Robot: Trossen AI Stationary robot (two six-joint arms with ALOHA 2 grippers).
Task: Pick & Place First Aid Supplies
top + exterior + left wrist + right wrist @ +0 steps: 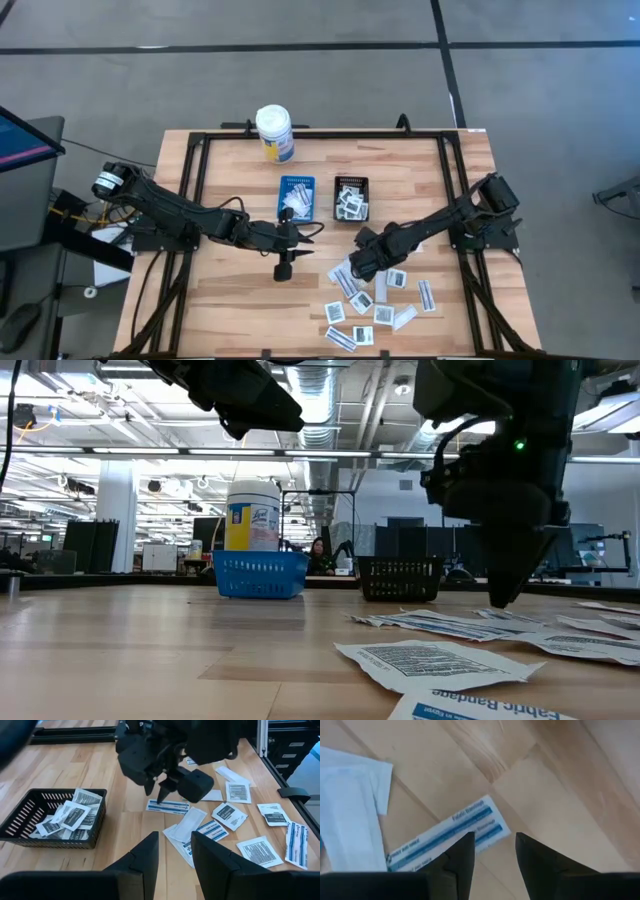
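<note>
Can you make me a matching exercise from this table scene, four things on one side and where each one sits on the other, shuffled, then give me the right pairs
Things:
1. white bottle
2. blue basket
3. black basket
4. right end effector

Places or states:
A. holds squarish packets with dark print
B. stands at the table's far edge, behind the baskets
C. fingers open, low over a blue-printed strip packet
D. sits left of the other basket, with white packets inside

Pairs: 1-B, 2-D, 3-A, 4-C
</note>
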